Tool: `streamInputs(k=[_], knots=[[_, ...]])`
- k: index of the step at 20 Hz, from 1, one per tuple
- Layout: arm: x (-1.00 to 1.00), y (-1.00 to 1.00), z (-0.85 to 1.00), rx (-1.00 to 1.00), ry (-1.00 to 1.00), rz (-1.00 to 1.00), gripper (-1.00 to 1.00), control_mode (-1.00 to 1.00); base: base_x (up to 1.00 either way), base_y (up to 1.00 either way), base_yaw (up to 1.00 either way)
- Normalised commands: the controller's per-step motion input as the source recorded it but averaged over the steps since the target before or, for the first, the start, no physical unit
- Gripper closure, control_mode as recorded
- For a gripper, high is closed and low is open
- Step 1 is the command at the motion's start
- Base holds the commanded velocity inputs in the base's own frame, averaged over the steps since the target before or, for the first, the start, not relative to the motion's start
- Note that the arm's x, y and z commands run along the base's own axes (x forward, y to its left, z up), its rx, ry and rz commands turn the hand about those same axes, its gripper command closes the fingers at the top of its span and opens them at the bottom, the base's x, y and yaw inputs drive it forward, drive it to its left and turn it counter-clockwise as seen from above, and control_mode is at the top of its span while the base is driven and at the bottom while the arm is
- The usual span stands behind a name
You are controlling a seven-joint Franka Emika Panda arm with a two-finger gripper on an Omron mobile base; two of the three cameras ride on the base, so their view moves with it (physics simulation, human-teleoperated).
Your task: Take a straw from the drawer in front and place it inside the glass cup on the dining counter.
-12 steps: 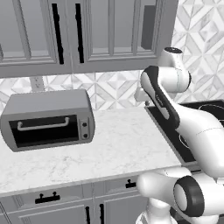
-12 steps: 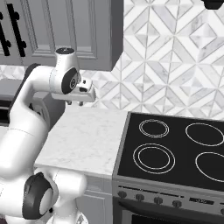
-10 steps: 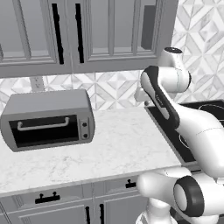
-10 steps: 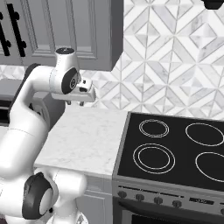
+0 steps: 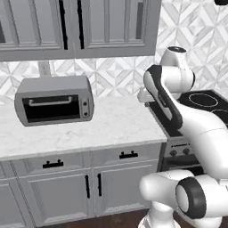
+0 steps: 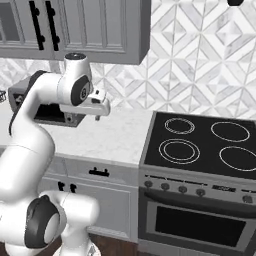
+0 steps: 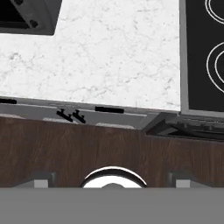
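Drawer (image 5: 127, 155) fronts stay closed beneath the counter (image 5: 116, 124); jaws' state cannot be told; no writing legible.

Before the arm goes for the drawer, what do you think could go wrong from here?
1. Two drawers sit side by side under the counter, one and another; the arm may pull the wrong one.
2. The toaster oven stands close to the arm; a wide swing could hit it.
3. The stove borders the counter; the elbow may graze it.
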Motion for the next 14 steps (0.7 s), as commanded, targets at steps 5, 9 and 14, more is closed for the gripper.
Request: streamInputs(k=[5, 9, 14], knots=[[0.0, 0.0, 0.0, 0.0, 0.0, 0.0, -1.0, 1.0, 0.0, -0.55, 0.64], [0.0, 0.0, 0.0, 0.0, 0.0, 0.0, -1.0, 1.0, 0.0, -0.51, 0.76], [0.0, 0.0, 0.0, 0.0, 0.0, 0.0, -1.0, 1.0, 0.0, -0.6, 0.74]])
